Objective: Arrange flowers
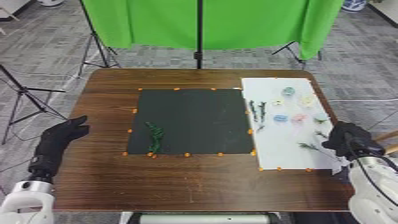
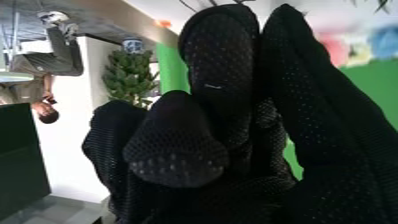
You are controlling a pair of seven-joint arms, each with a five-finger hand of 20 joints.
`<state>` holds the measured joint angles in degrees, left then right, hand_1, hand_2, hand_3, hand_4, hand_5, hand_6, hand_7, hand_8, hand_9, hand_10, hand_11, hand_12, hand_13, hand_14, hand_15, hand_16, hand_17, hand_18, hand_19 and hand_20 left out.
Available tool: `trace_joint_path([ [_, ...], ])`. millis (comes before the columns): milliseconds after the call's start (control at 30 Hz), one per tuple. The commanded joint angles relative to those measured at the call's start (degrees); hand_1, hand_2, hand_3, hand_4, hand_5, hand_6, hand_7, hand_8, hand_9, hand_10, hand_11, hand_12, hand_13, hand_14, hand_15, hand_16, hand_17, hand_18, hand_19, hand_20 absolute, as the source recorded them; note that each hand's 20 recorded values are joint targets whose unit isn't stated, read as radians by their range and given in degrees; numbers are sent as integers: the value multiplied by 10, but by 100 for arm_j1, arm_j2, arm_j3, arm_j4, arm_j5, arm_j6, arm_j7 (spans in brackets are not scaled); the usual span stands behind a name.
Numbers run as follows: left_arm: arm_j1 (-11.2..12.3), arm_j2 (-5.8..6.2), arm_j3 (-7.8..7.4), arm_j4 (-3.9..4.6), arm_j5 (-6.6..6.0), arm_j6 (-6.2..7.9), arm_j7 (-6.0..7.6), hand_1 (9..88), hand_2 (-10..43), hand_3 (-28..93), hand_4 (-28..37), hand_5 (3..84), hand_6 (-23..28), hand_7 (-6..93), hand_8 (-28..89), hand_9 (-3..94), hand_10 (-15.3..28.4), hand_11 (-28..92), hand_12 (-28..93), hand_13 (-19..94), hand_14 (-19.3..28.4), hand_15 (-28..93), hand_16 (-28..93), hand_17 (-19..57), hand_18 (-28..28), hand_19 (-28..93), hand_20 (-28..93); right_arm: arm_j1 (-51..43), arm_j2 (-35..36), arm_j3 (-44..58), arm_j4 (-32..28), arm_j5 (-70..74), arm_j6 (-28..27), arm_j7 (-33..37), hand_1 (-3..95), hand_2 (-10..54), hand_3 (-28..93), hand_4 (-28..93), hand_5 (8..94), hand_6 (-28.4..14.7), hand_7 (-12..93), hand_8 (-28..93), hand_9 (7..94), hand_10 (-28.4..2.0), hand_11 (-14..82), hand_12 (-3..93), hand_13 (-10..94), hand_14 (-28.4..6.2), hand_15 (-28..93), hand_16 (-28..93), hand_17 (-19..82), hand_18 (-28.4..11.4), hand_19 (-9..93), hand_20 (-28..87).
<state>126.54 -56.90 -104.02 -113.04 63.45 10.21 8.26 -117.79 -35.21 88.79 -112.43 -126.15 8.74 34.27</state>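
Observation:
My left hand (image 1: 62,136) is at the table's left side in the head view, its fingers relaxed and empty. My right hand (image 1: 350,140) is over the right edge of the white sheet (image 1: 275,137), beside a thin green sprig (image 1: 309,146). On that sheet lie dark green stems (image 1: 262,111), a pink flower (image 1: 298,118), a blue flower (image 1: 281,118) and pale yellow ones (image 1: 307,101). A leafy green stem (image 1: 155,137) lies on the left part of the black mat (image 1: 200,117). In the right wrist view my right hand (image 2: 222,130) has loosely bent and straight fingers; blurred pink petals (image 2: 334,49) show beyond.
Orange markers (image 1: 187,155) line the mat and sheet on the brown wooden table (image 1: 178,185). Behind the table hangs a green cloth (image 1: 151,22) on black stands (image 1: 200,55).

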Motion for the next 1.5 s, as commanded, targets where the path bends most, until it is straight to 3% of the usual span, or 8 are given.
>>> trace_joint_path([
  [33,74,-37,-26,-13,13,-28,-81,199,86,638,-283,479,67,92,-57,466,153,192,103,364,184,177,-17,76,119,71,161,270,-95,180,-704,609,346,201,562,-95,578,-141,831,-8,271,173,927,-99,348,282,933,-7,606,380,648,-156,932,602],
  [333,77,-27,-50,-24,29,-82,-126,199,86,638,-283,479,68,90,-56,466,154,192,102,364,184,177,-17,76,119,71,161,1824,-701,-1232,-1246,1270,756,-112,566,-95,572,-122,837,-12,267,175,931,-102,351,279,936,-6,602,382,658,-150,932,597],
  [700,30,-7,-57,-20,56,-210,-228,199,81,640,-283,477,67,91,-56,465,153,190,103,363,185,177,-17,76,119,71,160,3561,-2056,-3463,-579,1558,838,-167,568,-95,563,-108,839,-16,263,176,931,-106,353,277,937,-6,600,381,669,-139,932,577],
  [1067,87,24,-152,-57,89,-301,-393,197,78,642,-283,476,67,88,-55,466,154,190,103,363,185,178,-17,75,120,72,160,3971,-2941,-4194,261,2040,936,251,586,-95,538,-97,833,-25,282,184,937,-105,367,264,937,-3,618,303,710,-96,932,451],
  [1233,122,35,-197,-87,97,-349,-461,198,77,639,-283,476,67,88,-55,464,154,190,103,364,186,178,-17,75,120,72,160,4064,-3079,-4517,538,2358,1394,393,597,-95,529,-96,825,-30,295,183,937,-106,367,254,937,-1,614,274,730,-75,913,392],
  [1500,125,42,-210,-100,111,-415,-532,199,75,638,-283,475,68,84,-54,464,155,188,103,363,186,178,-17,74,121,74,159,4035,-3228,-4635,699,2622,1638,451,609,-95,518,-99,817,-38,305,176,937,-109,353,231,937,0,589,220,758,-55,866,344],
])
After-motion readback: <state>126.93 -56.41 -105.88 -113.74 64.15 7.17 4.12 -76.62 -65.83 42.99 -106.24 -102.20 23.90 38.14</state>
